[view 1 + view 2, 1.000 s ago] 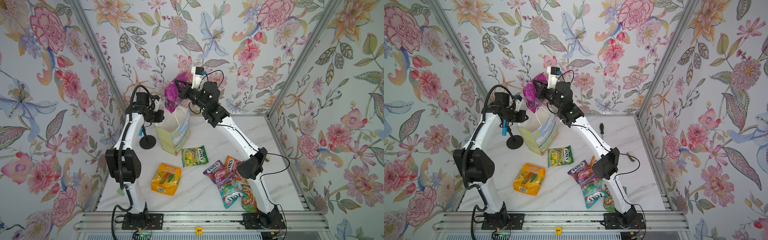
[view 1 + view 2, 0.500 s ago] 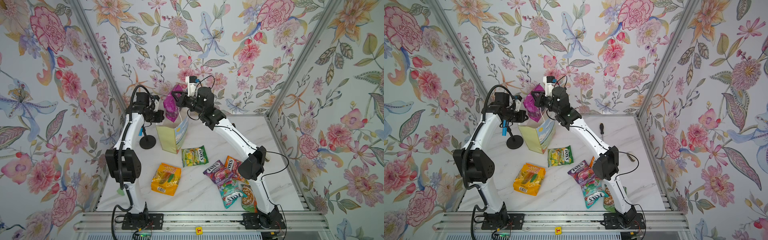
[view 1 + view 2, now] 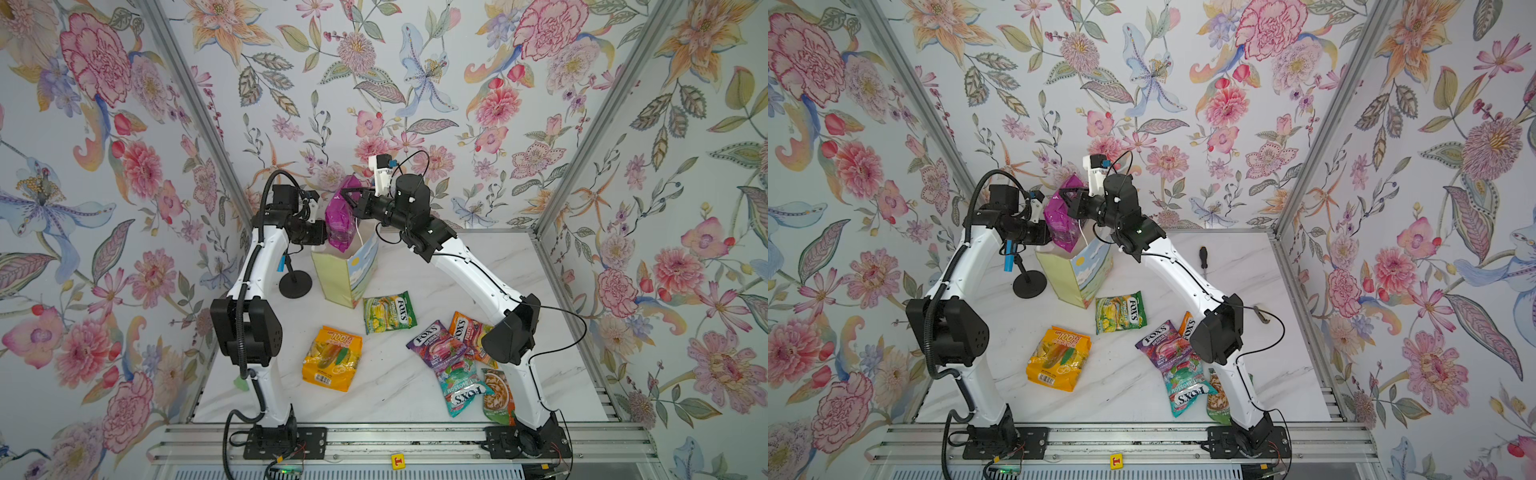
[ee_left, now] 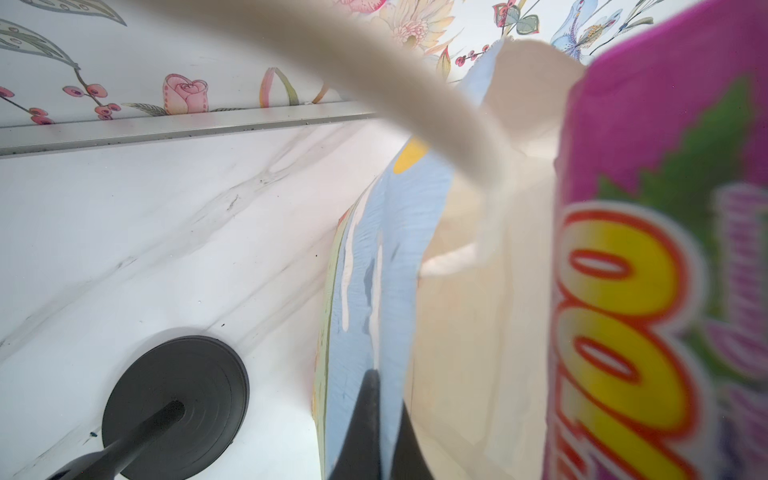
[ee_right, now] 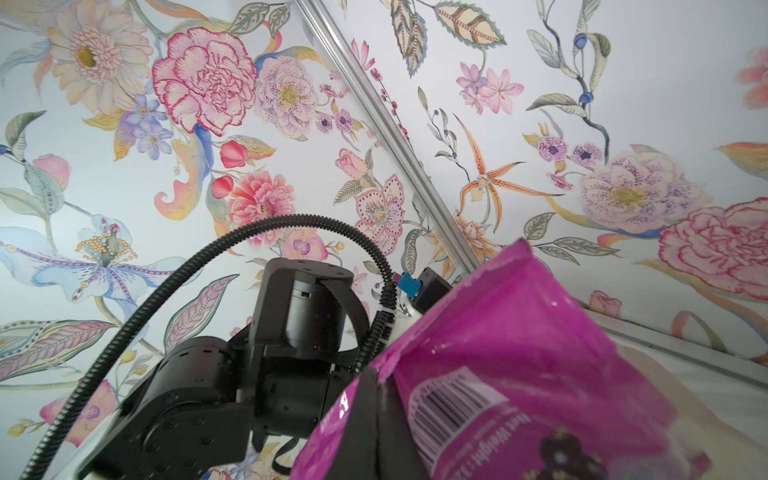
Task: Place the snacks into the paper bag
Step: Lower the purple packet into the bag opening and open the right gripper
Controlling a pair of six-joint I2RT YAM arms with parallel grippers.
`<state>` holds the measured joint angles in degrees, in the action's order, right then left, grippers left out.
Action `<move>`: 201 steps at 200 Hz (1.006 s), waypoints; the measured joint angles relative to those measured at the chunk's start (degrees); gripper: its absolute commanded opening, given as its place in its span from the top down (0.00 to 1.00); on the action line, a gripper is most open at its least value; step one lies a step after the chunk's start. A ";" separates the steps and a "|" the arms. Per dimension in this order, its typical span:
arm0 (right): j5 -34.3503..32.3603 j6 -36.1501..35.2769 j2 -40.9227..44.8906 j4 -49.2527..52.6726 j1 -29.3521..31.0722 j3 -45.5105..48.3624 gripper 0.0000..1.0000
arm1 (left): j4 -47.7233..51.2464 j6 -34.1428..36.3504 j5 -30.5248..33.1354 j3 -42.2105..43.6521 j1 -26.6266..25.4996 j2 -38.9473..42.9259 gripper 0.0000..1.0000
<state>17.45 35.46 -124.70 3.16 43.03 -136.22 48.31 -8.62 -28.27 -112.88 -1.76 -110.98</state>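
Above paper bag [image 3: 332, 274], glossy magenta packet [image 3: 340, 216]

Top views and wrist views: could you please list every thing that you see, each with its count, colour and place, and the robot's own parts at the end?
paper bag: one; sky-and-meadow front, yellow-green side; upright, back of the table, left of middle.
magenta packet: one; magenta; hanging upright at the bag's mouth.
green packet: one; green; flat, just in front of the bag.
yellow-orange packet: one; yellow-orange; flat, front, left of middle.
purple packet, orange packet, teal packet, green-orange packet: one each; overlapping heap, front right, beside the right arm.
toy microphone: one; black stand, blue part; left of the bag.
screwdriver: one; black handle; back right.
table: one; white marble.
left gripper: shut on the bag's rim.
right gripper: shut on the magenta packet.
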 measured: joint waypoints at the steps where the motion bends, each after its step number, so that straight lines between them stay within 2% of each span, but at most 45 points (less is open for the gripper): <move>1: 0.00 0.00 0.20 0.02 0.00 0.17 1.00 | 0.00 0.00 0.00 0.00 0.00 0.00 0.98; 51: -0.07 -0.02 6.27 -0.83 -0.02 7.85 1.00 | 0.00 0.02 0.00 0.00 0.00 0.00 0.98; 201: -0.09 1.36 6.84 -0.63 -1.49 18.93 1.00 | -0.02 0.02 -0.02 0.00 0.26 0.00 0.98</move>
<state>17.37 36.82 -117.86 2.52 41.54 -117.30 48.29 -8.60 -28.29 -112.88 -1.50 -110.98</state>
